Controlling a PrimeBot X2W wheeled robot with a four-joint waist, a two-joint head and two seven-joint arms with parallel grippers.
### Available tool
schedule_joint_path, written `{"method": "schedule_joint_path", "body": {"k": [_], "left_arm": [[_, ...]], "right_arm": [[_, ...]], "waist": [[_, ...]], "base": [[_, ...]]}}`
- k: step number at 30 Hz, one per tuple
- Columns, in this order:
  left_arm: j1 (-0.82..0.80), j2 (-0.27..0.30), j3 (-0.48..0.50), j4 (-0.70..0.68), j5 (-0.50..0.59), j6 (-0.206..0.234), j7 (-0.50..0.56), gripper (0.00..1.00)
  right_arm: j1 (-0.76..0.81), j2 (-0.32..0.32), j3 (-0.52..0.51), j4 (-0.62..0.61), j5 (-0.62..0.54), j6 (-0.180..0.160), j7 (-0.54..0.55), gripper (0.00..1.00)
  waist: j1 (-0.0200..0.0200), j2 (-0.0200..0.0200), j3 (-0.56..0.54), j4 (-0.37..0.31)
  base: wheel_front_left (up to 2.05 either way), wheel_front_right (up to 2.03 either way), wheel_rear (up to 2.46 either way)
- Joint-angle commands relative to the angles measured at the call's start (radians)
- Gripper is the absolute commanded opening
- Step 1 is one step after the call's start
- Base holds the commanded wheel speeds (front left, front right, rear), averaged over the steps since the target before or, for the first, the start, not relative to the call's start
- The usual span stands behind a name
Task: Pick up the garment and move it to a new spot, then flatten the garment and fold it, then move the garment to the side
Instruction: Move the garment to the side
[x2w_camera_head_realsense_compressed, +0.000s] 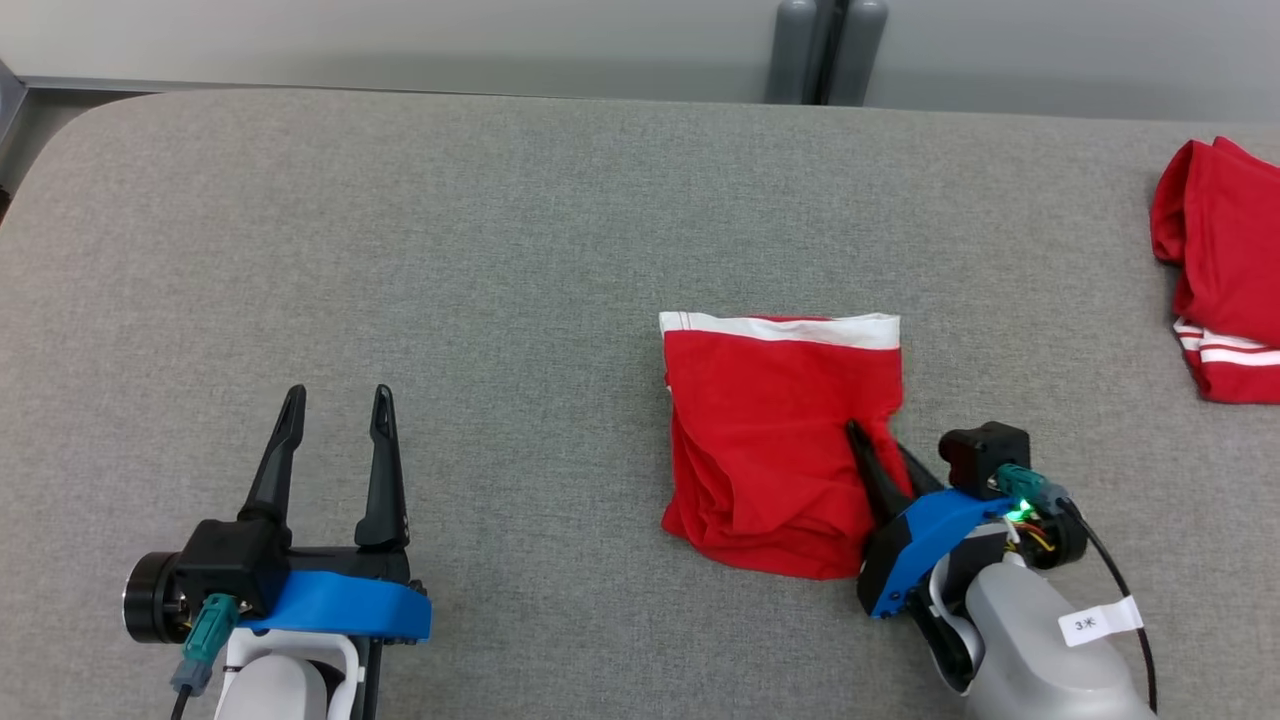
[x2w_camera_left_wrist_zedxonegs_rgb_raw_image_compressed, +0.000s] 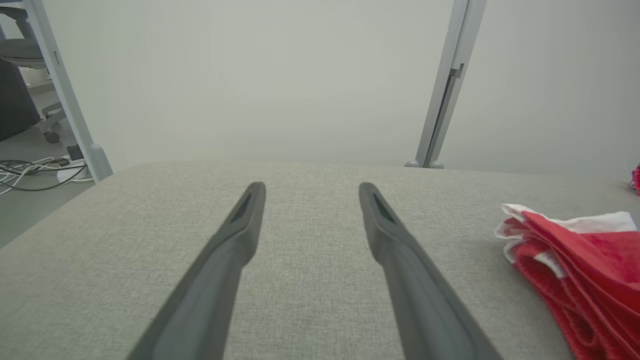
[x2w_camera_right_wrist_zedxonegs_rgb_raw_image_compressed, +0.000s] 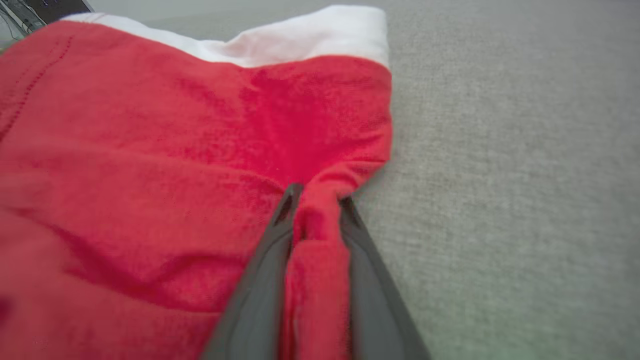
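The garment (x2w_camera_head_realsense_compressed: 770, 440) is red with a white band along its far edge, folded into a rough square right of the table's middle. My right gripper (x2w_camera_head_realsense_compressed: 880, 440) sits at its lower right edge. In the right wrist view that gripper (x2w_camera_right_wrist_zedxonegs_rgb_raw_image_compressed: 317, 197) is closing on a bunched fold of the garment (x2w_camera_right_wrist_zedxonegs_rgb_raw_image_compressed: 175, 150), with red cloth squeezed between the two dark fingers. My left gripper (x2w_camera_head_realsense_compressed: 338, 395) rests open at the lower left, well clear of the cloth. The left wrist view shows the left gripper (x2w_camera_left_wrist_zedxonegs_rgb_raw_image_compressed: 310, 187) with nothing between its fingers and the garment (x2w_camera_left_wrist_zedxonegs_rgb_raw_image_compressed: 590, 270) off to the right.
A second red piece of clothing with white stripes (x2w_camera_head_realsense_compressed: 1225, 270) lies at the table's right edge. The grey cloth-covered table (x2w_camera_head_realsense_compressed: 400, 250) has a rounded far left corner. A grey post (x2w_camera_head_realsense_compressed: 825, 50) stands behind the far edge. Cables (x2w_camera_left_wrist_zedxonegs_rgb_raw_image_compressed: 30, 170) lie on the floor.
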Motion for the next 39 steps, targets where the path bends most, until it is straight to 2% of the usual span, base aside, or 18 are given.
{"method": "schedule_joint_path", "body": {"k": [1,11,18,22,26,34,39], "left_arm": [[-0.011,0.0,-0.004,0.001,-0.008,0.004,-0.004,1.0],[-0.037,0.0,-0.019,-0.022,-0.018,-0.002,-0.004,1.0],[-0.088,-0.001,-0.037,-0.066,-0.029,0.006,-0.004,1.0],[-0.113,0.001,-0.025,-0.106,-0.007,0.007,-0.004,1.0],[-0.115,0.023,0.003,-0.143,0.012,0.004,-0.004,1.0],[-0.14,0.096,0.021,-0.222,0.049,-0.006,-0.004,1.0],[-0.161,0.132,0.005,-0.267,0.062,-0.011,-0.003,1.0]], "right_arm": [[0.029,0.012,0.014,0.014,0.009,0.002,0.018,0.0],[-0.138,-0.105,0.061,-0.07,-0.033,0.001,0.01,0.0],[-0.282,-0.219,0.112,-0.084,-0.015,0.001,0.01,0.0],[-0.343,-0.278,0.125,-0.111,0.014,0.001,0.01,0.0],[-0.393,-0.329,0.127,-0.131,0.027,0.001,0.01,0.0],[-0.5,-0.405,0.128,-0.132,0.057,0.001,0.012,0.0],[-0.578,-0.447,0.143,-0.083,0.087,0.001,0.02,0.0]], "waist": [[0.0001,0.0001,-0.002,-0.006],[0.0001,0.0001,-0.002,-0.032],[0.0001,0.0001,0.076,-0.062],[0.0001,0.0001,0.135,-0.119],[0.0001,0.0001,0.181,-0.208],[0.0001,0.0001,0.278,-0.376],[0.0001,0.0001,0.331,-0.426]], "base": [[0.0,0.0,0.0],[0.0,0.0,0.0],[0.0,0.0,0.0],[0.0,0.0,0.0],[0.0,0.0,0.0],[0.0,0.0,0.0],[0.0,0.0,0.0]]}}
